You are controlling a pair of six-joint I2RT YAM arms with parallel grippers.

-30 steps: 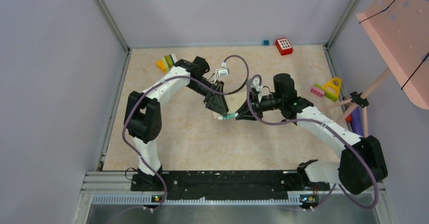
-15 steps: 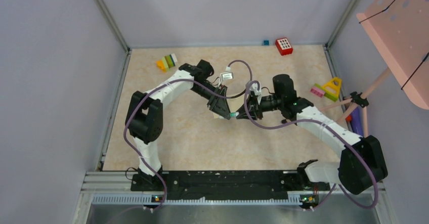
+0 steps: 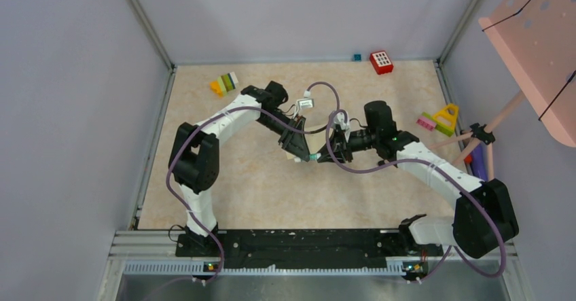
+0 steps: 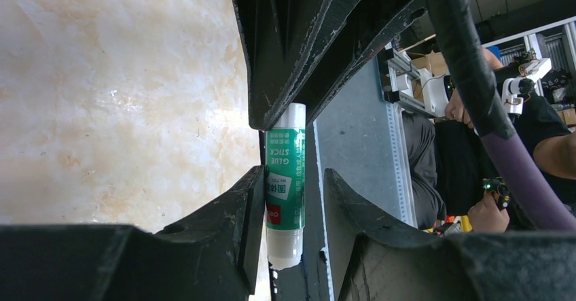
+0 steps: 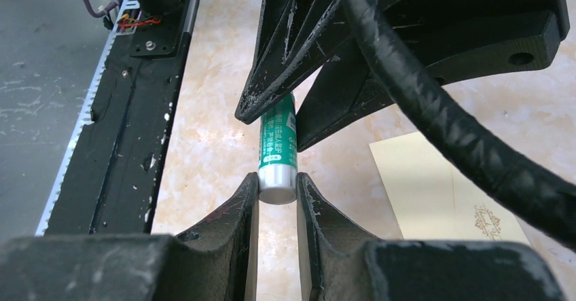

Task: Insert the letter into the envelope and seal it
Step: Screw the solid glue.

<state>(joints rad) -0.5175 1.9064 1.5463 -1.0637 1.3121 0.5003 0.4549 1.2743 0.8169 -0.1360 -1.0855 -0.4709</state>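
Looking at a glue stick (image 5: 278, 138) mid-scene: smooth round plastic tube, glossy green label with white print, pale ends; held off the table (image 3: 258, 192), pinched at one pale end by the right gripper (image 5: 277, 182), matte black fingers scuffed white along the edges and pressed flat on either side. Straddled further along by the left gripper (image 4: 293, 179): same chipped black plastic, wedge-shaped; jaws spread, one finger touching the label, a slim gap at the other, so no squeeze there.

Found the envelope (image 5: 435, 185) lying flat on the table just beside the stick, partly under the left gripper: pale cream-yellow paper, straight edges, small ornate brownish mark on its face; only one corner portion visible, flap out of sight.

Tabletop glossy, marbled beige and cream; thick purple cable (image 4: 516, 172) looping past the left wrist camera. Toward the far edge, chunky plastic toy bricks: a red one (image 3: 381, 62) with white spots, a striped stack (image 3: 224, 83), a yellow triangle (image 3: 446, 117); all well apart from the grippers.

Compared with a second ago: left gripper shifted only slightly, its jaws now narrower around the stick; right gripper plus stick in about the same place; bricks in the same spots.
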